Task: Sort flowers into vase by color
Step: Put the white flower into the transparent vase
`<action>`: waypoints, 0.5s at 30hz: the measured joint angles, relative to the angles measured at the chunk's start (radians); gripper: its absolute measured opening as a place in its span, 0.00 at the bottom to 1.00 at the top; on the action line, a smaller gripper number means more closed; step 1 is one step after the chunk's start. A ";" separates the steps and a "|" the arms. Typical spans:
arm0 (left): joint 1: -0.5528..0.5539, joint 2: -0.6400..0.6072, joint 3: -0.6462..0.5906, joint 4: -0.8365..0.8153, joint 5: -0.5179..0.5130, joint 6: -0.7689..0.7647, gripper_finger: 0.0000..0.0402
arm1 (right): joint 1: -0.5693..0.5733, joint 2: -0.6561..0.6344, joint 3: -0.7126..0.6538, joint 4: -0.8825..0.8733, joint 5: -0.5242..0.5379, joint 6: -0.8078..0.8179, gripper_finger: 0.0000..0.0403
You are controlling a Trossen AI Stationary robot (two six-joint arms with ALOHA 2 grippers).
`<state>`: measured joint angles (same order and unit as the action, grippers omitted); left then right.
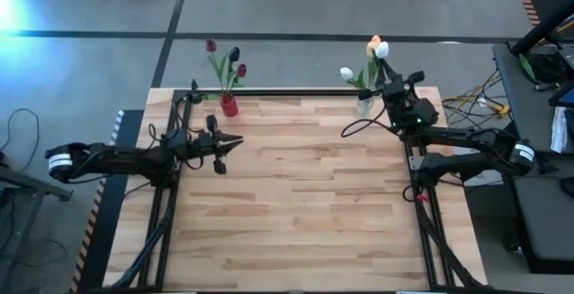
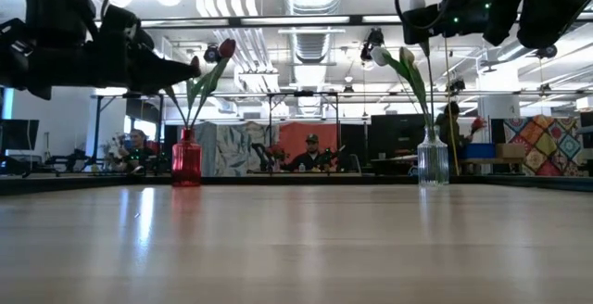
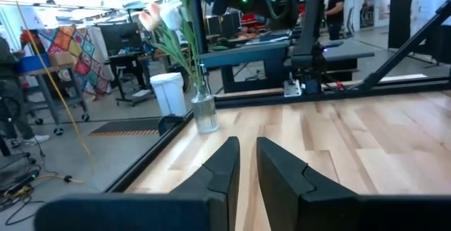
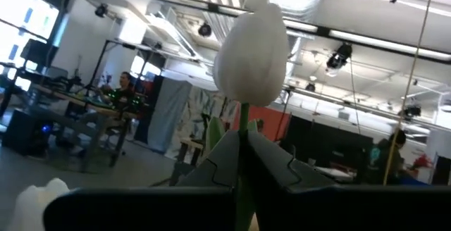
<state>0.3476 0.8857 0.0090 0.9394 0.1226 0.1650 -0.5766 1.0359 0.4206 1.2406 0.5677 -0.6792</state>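
- The left end effector [image 1: 235, 142] hangs over the left part of the bench [image 1: 296, 231], its fingers nearly pressed together with only a narrow gap and nothing between them.
- Just beyond it, at the bench's far edge, stands a red vase [image 1: 229, 106] with the dark flowers [image 1: 235, 56] in it, apart from the left end effector.
- Farther right along the same far edge stands a clear vase [image 1: 364, 106] holding light flowers [image 1: 347, 75], white and peach.
- The right end effector [image 4: 243, 143] sits high above the clear vase, its fingers pressed together and pinching the green stem of a white tulip [image 4: 251, 51] just under its head.
- That head rises straight above the fingertips, and the stem runs down between them toward the clear vase.
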 joint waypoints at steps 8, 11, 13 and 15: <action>0.000 -0.200 0.000 -0.189 -0.007 0.010 0.09 | 0.000 0.000 0.000 -0.024 0.039 0.014 0.15; 0.000 -0.273 0.000 -0.279 -0.009 0.010 0.09 | 0.000 0.000 0.000 -0.033 0.062 0.015 0.21; 0.000 -0.316 0.000 -0.325 -0.009 0.010 0.09 | 0.000 0.000 0.000 -0.042 0.090 0.015 0.25; 0.000 -0.355 0.000 -0.365 -0.009 0.010 0.09 | 0.000 -0.001 0.000 -0.062 0.110 0.022 0.27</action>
<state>0.3473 0.5306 0.0090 0.5745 0.1133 0.1749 -0.5763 1.0351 0.4206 1.1781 0.6778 -0.6570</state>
